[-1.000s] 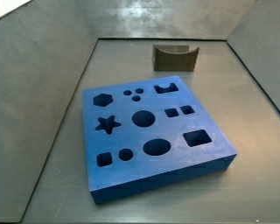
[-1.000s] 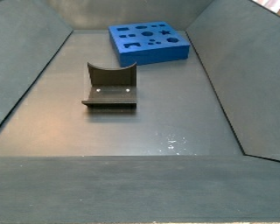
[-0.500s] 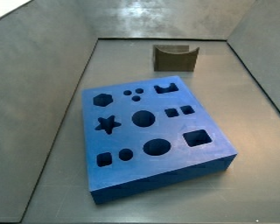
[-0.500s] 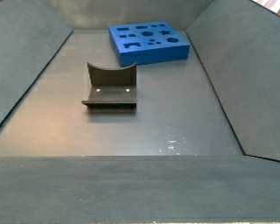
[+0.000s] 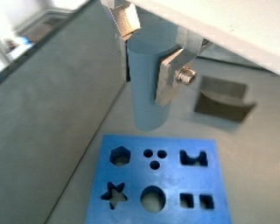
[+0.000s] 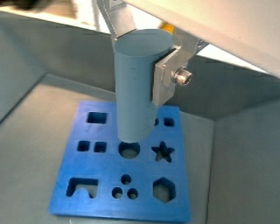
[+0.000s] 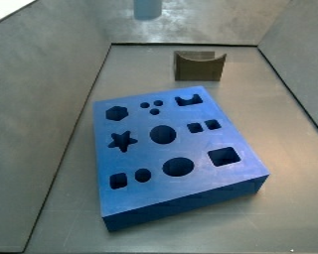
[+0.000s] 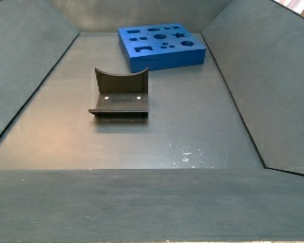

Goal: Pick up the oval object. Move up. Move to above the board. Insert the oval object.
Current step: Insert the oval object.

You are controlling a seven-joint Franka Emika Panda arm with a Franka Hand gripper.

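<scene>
While I look through both wrist views, I see the gripper [image 5: 147,52] pinching the oval object [image 5: 152,83] between its silver fingers [image 5: 170,77], the pale blue peg hanging upright with its lower end in the air above the board [image 5: 130,188]. From one wrist camera the peg's rounded bottom reads over the board's far edge, with the fixture [image 5: 222,98] standing on the grey floor beyond the board. From a wrist view on the opposite side, the gripper [image 6: 149,54] clamps the peg [image 6: 136,87] near its top, a silver finger [image 6: 168,74] pressed flat against its side, and the peg's lower end lines up in the picture with the round holes in the middle of the board [image 6: 95,179]; I cannot tell how high it hangs. Turning to a side view, I see only the peg's lower end [image 7: 147,9] at the top edge of the frame, well above the board [image 7: 175,193], with the fixture [image 7: 199,65] far behind. Neither gripper nor peg shows in the remaining side view, only the fixture [image 8: 119,95] near the middle of the floor and the board [image 8: 162,59] far beyond it.
</scene>
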